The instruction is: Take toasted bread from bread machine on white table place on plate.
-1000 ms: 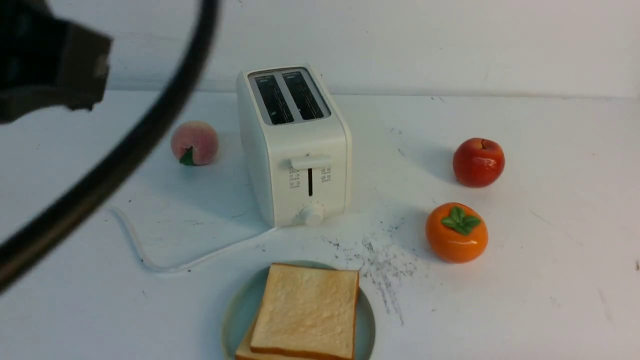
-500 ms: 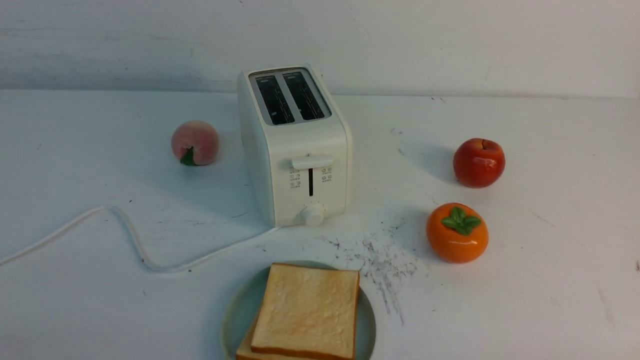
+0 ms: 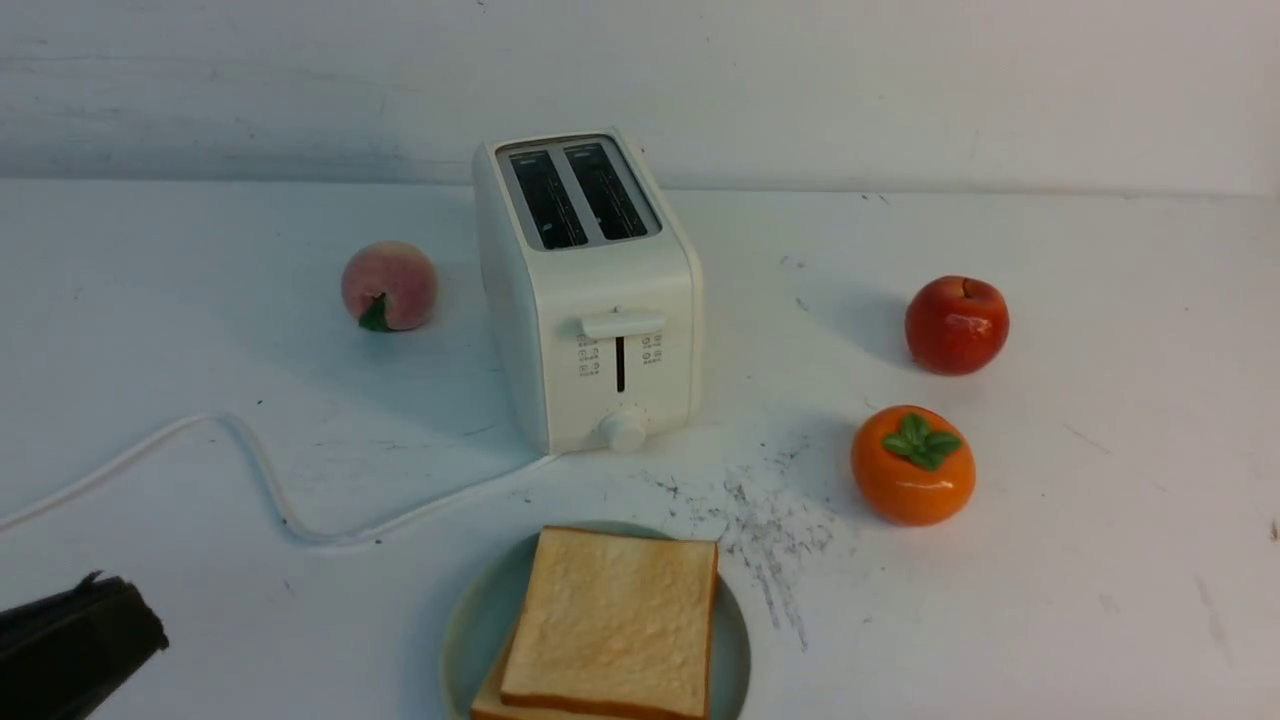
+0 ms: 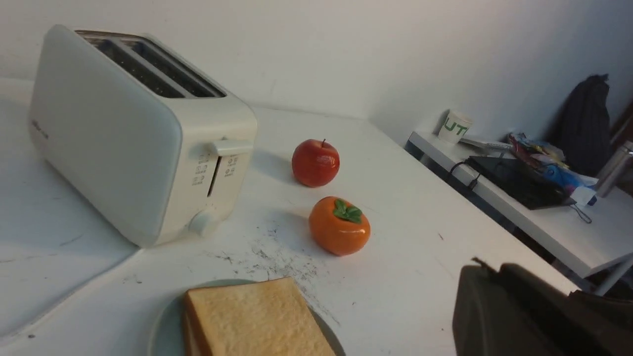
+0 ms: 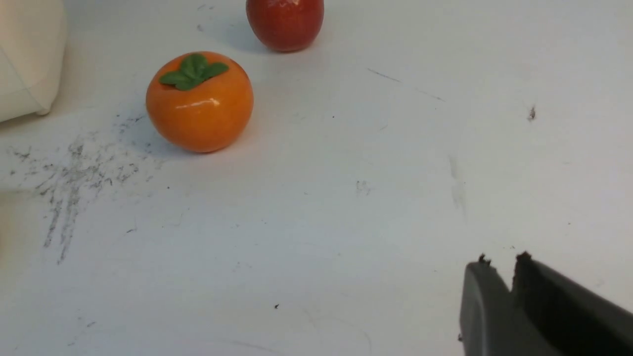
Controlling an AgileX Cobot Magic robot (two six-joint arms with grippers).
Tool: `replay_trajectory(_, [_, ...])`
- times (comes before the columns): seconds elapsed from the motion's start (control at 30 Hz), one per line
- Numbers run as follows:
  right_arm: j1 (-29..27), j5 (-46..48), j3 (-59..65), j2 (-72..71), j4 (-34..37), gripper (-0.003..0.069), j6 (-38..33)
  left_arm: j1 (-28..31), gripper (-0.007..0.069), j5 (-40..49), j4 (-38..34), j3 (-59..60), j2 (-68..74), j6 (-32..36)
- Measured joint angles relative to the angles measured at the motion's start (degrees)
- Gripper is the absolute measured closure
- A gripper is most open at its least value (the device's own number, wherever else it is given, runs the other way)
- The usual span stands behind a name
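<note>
i am looking across the white table (image 3: 1100,560) from between my two arms, taking the bread machine (image 3: 590,300) as my landmark. it is a white two-slot toaster standing upright mid-table, and both its slots look dark and empty from here. directly in front of the toaster, at the near edge of the view, sits the pale blue-green plate (image 3: 470,630), and the toasted bread (image 3: 612,620) lies flat on it: one square slice on top, with the corner of a second slice peeking out beneath. a peach (image 3: 389,285) sits to the left of the toaster, a red apple (image 3: 957,325) well off to its right, and an orange persimmon (image 3: 913,465) in front of the apple. the toaster's white cord (image 3: 270,480) trails away to the left. my left gripper (image 4: 487,269) shows only as a dark shape low and left of the toaster, jaws pressed nearly together and holding nothing. my right gripper (image 5: 500,267) hangs over bare table to the right of the persimmon, jaws a narrow slit apart, also empty. i judge the slices to be light, soft and slightly springy, with a porous face that should not slip; i would pinch one across its thickness at a crust edge, gently, so it does not crush or fold.
</note>
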Motion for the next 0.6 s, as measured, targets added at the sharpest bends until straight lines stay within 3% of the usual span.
replay_trajectory(0.37, [0.0, 0.0, 0.0, 0.0, 0.0, 0.0562, 0.0, 0.0, 0.0596, 2.14, -4.26, 0.44, 0.0, -0.07])
replay_trajectory(0.6, [0.0, 0.0, 0.0, 0.0, 0.0, 0.0562, 0.0, 0.0, 0.0589, -0.1, -16.56, 4.12, -0.15, 0.08])
